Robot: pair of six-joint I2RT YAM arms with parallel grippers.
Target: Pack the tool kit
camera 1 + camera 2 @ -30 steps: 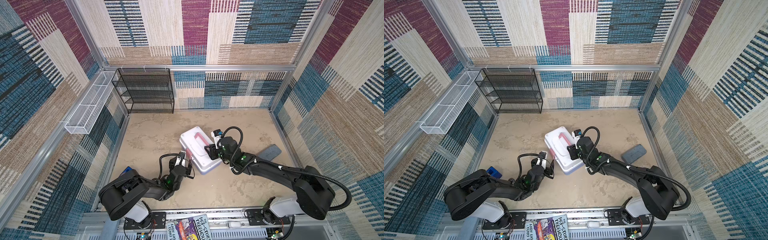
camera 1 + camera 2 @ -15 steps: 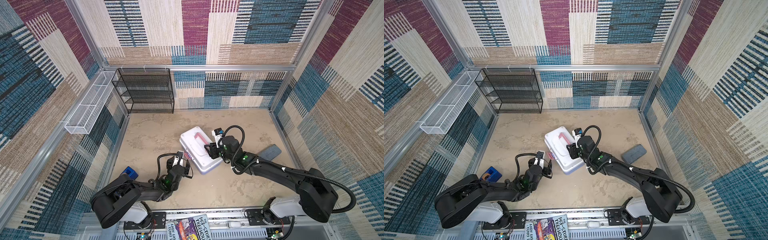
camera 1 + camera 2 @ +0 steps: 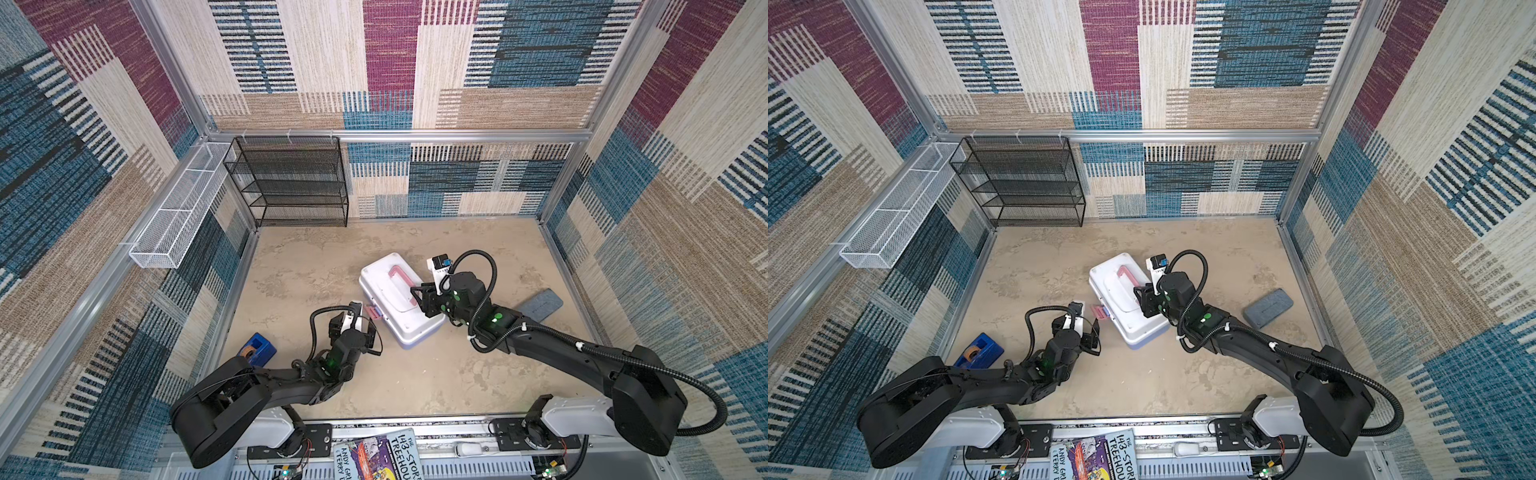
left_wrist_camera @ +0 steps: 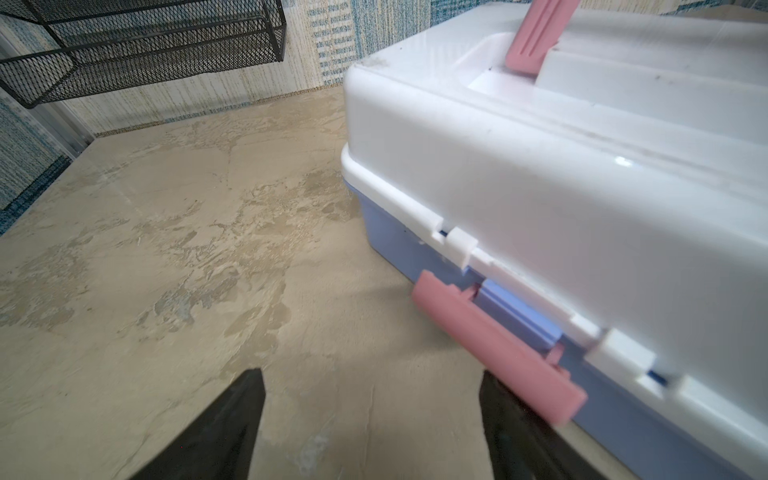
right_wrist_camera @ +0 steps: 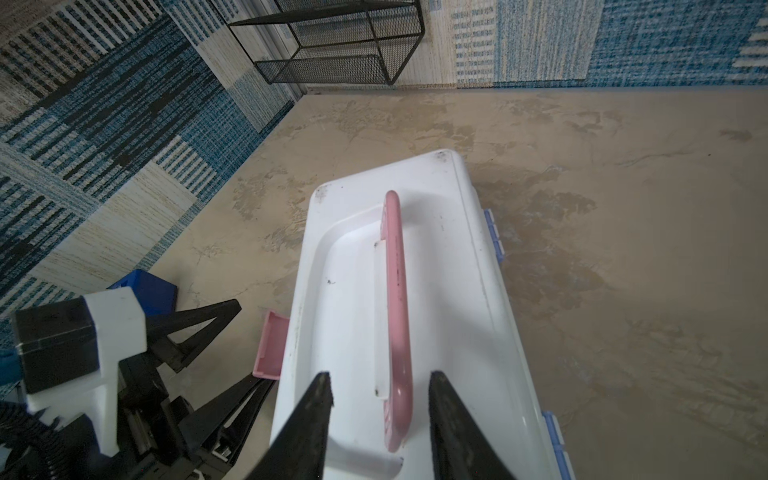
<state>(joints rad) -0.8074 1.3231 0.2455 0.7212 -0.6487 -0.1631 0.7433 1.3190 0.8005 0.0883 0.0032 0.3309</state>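
Note:
The tool kit's toolbox [image 3: 392, 309] [image 3: 1121, 316] lies on the floor with its white lid [image 5: 345, 291] down on the light-blue base [image 4: 415, 253]. Its pink handle [image 5: 397, 311] [image 3: 400, 277] stands up from the lid. The pink latch [image 4: 498, 353] [image 3: 372, 311] [image 3: 1099, 311] sticks out from the front, swung away from the lid. My left gripper [image 4: 370, 374] [image 3: 370, 329] [image 3: 1094, 334] is open just beside the latch, one finger close under it. My right gripper [image 5: 380, 374] [image 3: 420, 301] [image 3: 1142, 301] hovers over the lid, open, its fingers either side of the handle's end without touching. No loose tools show.
A black wire-mesh rack [image 3: 291, 183] stands at the back left and a white mesh basket [image 3: 178, 208] hangs on the left wall. A blue tape dispenser [image 3: 259, 351] sits by the left wall, a grey-blue pad [image 3: 540, 305] lies at the right, and a book [image 3: 378, 457] lies at the front edge.
My left arm's elbow has swung leftward and its gripper has drawn slightly back from the toolbox front. The right gripper stays over the handle, its jaws having widened and narrowed a little.

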